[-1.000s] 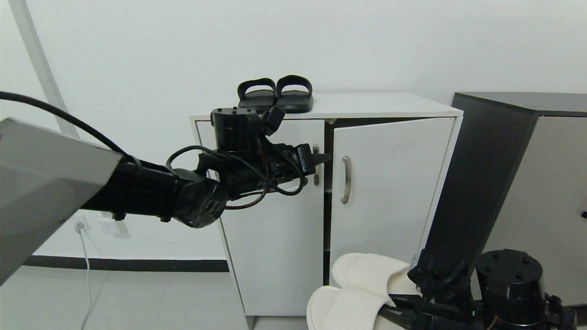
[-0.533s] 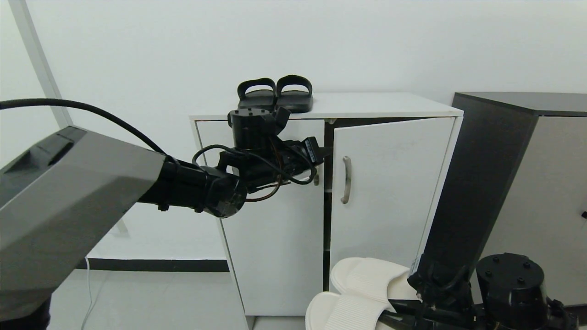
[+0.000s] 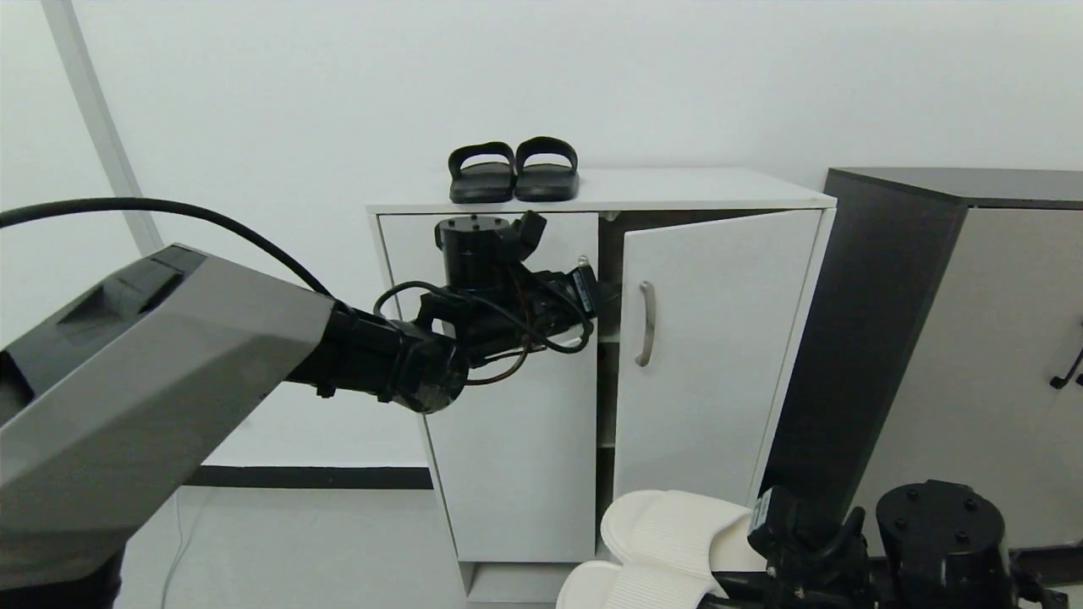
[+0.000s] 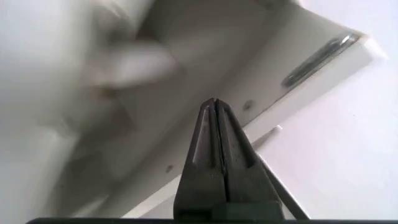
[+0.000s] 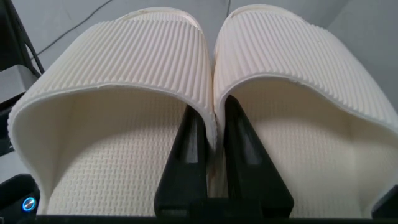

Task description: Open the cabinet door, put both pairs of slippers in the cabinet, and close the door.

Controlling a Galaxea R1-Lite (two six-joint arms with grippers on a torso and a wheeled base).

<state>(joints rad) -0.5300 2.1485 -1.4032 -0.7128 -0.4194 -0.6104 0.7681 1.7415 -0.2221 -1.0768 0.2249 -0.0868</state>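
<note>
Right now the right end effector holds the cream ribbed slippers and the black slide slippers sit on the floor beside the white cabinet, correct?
Not quite. The right end effector does hold the cream ribbed slippers, but the black slide slippers sit on top of the white cabinet, as the head view shows.

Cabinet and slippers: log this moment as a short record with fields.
cabinet: white, two doors
right door: ajar, dark gap along its top edge
left door: looks shut
black slippers: side by side on the cabinet top
white slippers: pair held low, in front of the cabinet
left gripper: shut, at the gap between the doors
right gripper: shut on the white slippers' touching inner walls
task state: no slippers inside yet
</note>
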